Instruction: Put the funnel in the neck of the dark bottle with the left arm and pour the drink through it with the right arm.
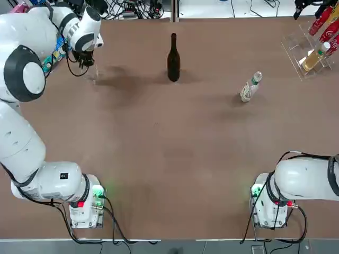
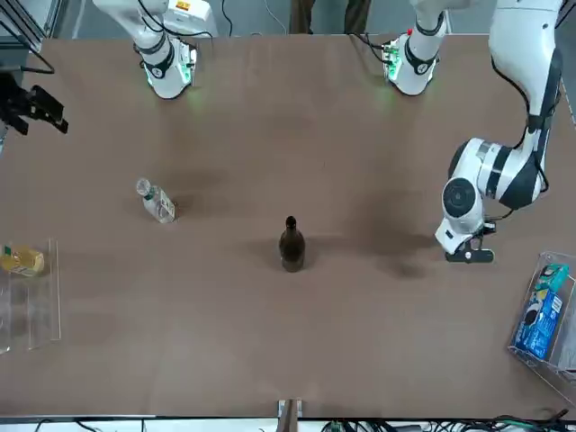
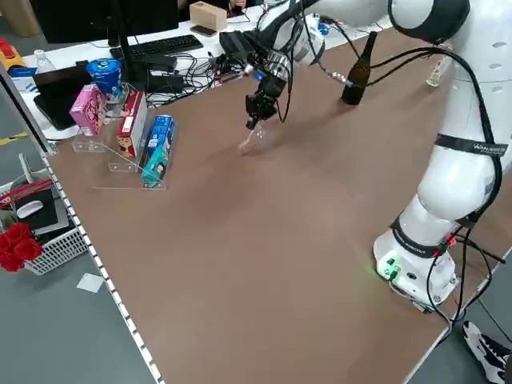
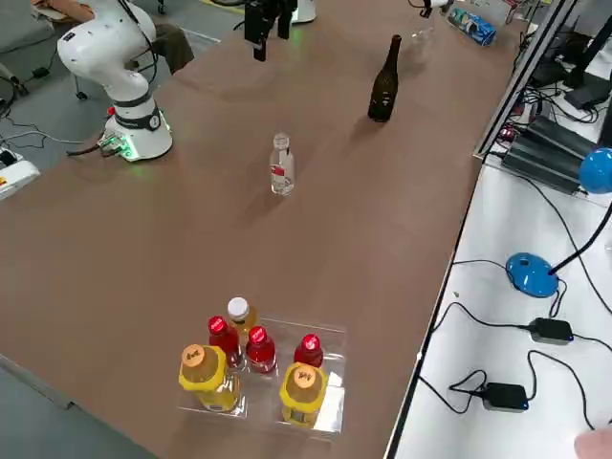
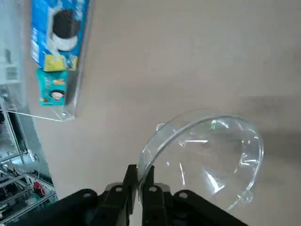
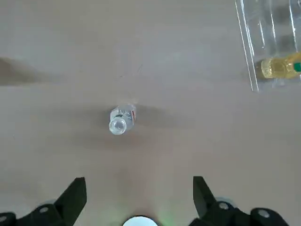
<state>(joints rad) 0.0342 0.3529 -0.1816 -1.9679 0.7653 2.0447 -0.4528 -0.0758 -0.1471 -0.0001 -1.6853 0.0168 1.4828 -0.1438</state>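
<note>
Because the left gripper (image 5: 139, 188) has its jaws pinched shut on only the thin rim of the funnel (image 5: 207, 157), the hold looks slight, and I judge the clear plastic could swivel or slip out on the way to the dark bottle (image 1: 173, 58). That bottle stands upright mid-surface, well apart from the funnel at the robot's far left; its neck is narrow, so a tilted stem could miss the mouth or nudge the tall bottle over. The right gripper (image 6: 139, 197) hangs with jaws wide and nothing between them, above the drink (image 6: 120, 118), a small clear bottle standing capped; whether it holds liquid I cannot tell. A clear rack (image 4: 325, 382) near the right edge holds red-capped and yellow bottles. Another clear stand (image 3: 120, 164) at the left holds snack boxes, including a blue biscuit pack (image 5: 57, 30).
</note>
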